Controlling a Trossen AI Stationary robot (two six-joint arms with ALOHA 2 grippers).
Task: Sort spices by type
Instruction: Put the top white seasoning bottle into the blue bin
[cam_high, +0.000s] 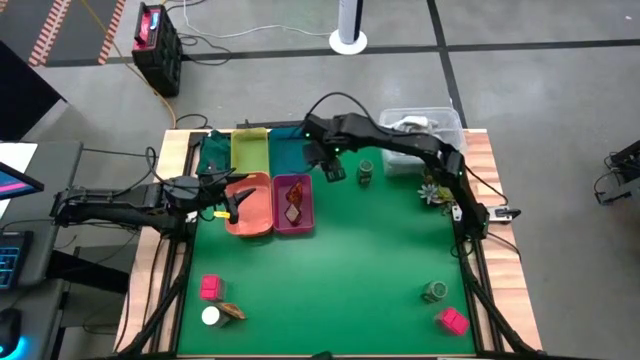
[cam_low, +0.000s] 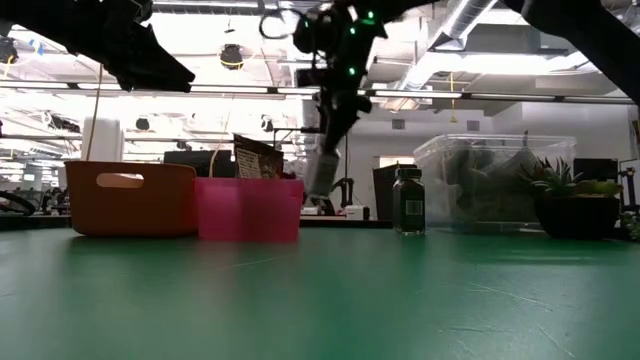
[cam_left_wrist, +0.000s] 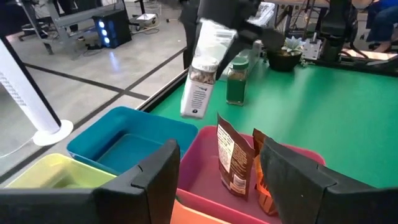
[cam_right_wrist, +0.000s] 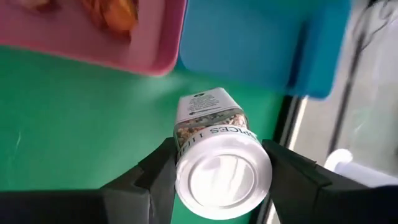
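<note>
My right gripper (cam_right_wrist: 221, 163) is shut on a white-capped jar (cam_left_wrist: 202, 74), in the air beside the pink tray (cam_high: 292, 218) and the blue tray (cam_high: 288, 152). My left gripper (cam_left_wrist: 217, 186) is open and holds nothing; it hovers by the orange tray (cam_high: 252, 212). Reddish-brown leaf-like packets (cam_left_wrist: 233, 162) stand in the pink tray. One dark green jar (cam_high: 365, 172) stands upright near the right gripper, another (cam_high: 435, 291) near the front right. Pink blocks (cam_high: 210, 288) (cam_high: 452, 320) and a second white-capped jar (cam_high: 212, 316) sit near the front edge. My right gripper pinches the jar at its white cap end (cam_right_wrist: 222, 180), one finger (cam_right_wrist: 163, 171) on each side of the cap. The fingers come from above, pointing down. The jar hangs below them, tilted, lifted clear of the table; its label end (cam_right_wrist: 202, 106) points at the green mat.
A yellow (cam_high: 250, 150) tray sits at the far edge beside the blue one. A clear plastic tub (cam_high: 420, 125) and a small spiky plant (cam_high: 432, 190) stand far right. The middle of the green mat (cam_high: 350, 270) is bare.
</note>
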